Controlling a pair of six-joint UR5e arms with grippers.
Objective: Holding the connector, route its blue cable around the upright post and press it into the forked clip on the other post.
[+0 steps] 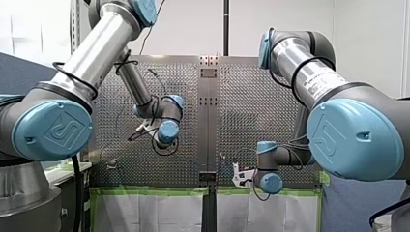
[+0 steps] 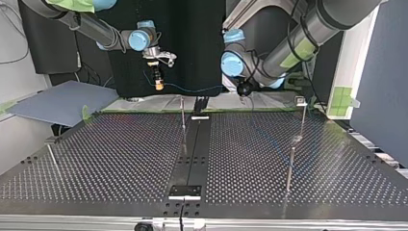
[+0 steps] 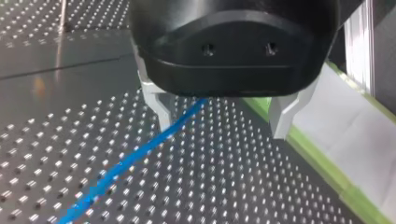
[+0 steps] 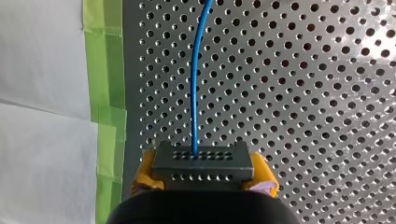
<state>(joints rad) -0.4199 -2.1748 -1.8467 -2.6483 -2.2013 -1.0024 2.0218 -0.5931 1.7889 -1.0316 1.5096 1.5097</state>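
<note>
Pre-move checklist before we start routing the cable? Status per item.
1. Connector clamped in right gripper: ok, a yellow pad on each side.
2. Cable gripped by left gripper: not ok. The fingers are open and the cable only passes between them.
3. Cable round the post: not ok. In the top view it runs directly from gripper to gripper.
4. Cable in the clip: not ok.
5. Which post carries the clip: cannot tell.
6. Cable exit from connector: ok, a smooth curve with no kink in the right wrist view.
</note>
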